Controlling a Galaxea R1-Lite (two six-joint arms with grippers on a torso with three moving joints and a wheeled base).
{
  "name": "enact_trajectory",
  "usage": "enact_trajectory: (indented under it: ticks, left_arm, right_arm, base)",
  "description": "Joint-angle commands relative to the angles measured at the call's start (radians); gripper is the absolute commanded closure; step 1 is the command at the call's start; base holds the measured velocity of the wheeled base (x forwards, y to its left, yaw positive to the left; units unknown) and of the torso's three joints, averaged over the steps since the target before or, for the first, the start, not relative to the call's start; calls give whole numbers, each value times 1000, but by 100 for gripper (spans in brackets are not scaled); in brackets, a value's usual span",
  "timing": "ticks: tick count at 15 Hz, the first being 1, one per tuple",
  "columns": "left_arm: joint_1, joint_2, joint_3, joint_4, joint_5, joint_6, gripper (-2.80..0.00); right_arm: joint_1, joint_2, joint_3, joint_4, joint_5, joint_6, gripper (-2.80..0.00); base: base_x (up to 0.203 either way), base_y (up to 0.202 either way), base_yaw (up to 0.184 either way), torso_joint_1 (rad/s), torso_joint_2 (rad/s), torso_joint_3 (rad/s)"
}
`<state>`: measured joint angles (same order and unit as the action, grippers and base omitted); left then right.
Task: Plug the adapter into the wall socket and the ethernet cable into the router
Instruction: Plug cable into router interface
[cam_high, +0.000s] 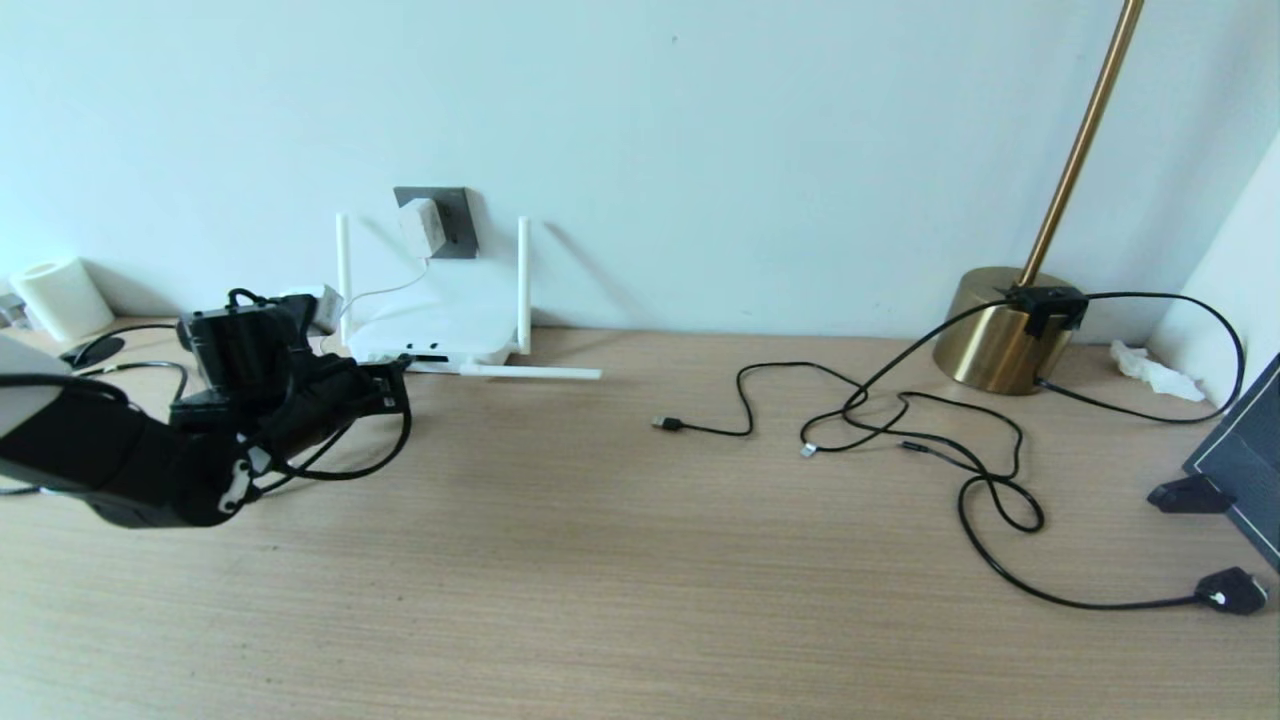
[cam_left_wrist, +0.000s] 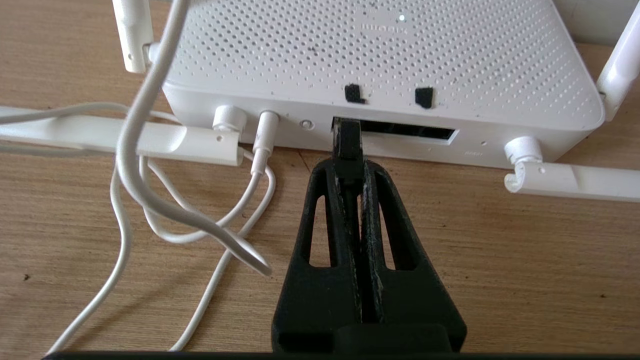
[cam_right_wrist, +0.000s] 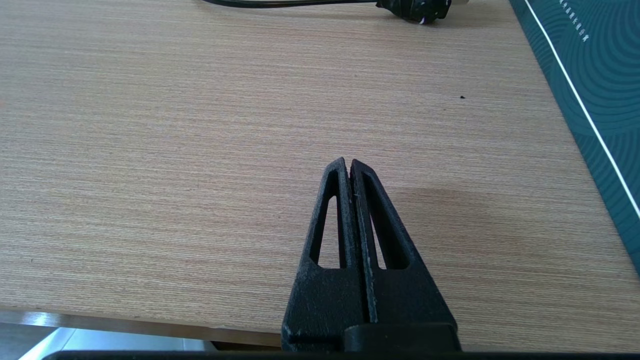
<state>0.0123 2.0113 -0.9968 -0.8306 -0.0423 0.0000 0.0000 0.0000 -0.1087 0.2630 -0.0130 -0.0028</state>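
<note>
Four slim antennas, flat white router (cam_left_wrist: 380, 60)

A white paper roll (cam_high: 62, 297) stands at the far left of the head view, against the pale wall (cam_high: 700, 120). At the right, a brass lamp base (cam_high: 995, 330) with a slim brass pole (cam_high: 1085, 140) sits on the light wooden tabletop (cam_high: 600, 560). Thin black cables (cam_high: 900, 420) with USB-type tips sprawl centre-right; a black plug (cam_high: 1232, 590) lies lower right, beside a dark teal board (cam_high: 1245, 450). Crumpled white tissue (cam_high: 1155, 372) lies right of the lamp base.
</note>
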Motion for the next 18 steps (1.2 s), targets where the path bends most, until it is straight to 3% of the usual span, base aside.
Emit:
enact_trajectory:
  ticks: [1,18]
  left_arm:
    - [1,6,4,-5,-1,0,0]
    - [3,-16,7,-7,-1,0,0]
  right_arm:
    - [0,0,0,1,-1,0,0]
    - [0,2,0,2,-1,0,0]
  base:
    - [0,0,0,0,0,0]
    - [0,0,0,0,0,0]
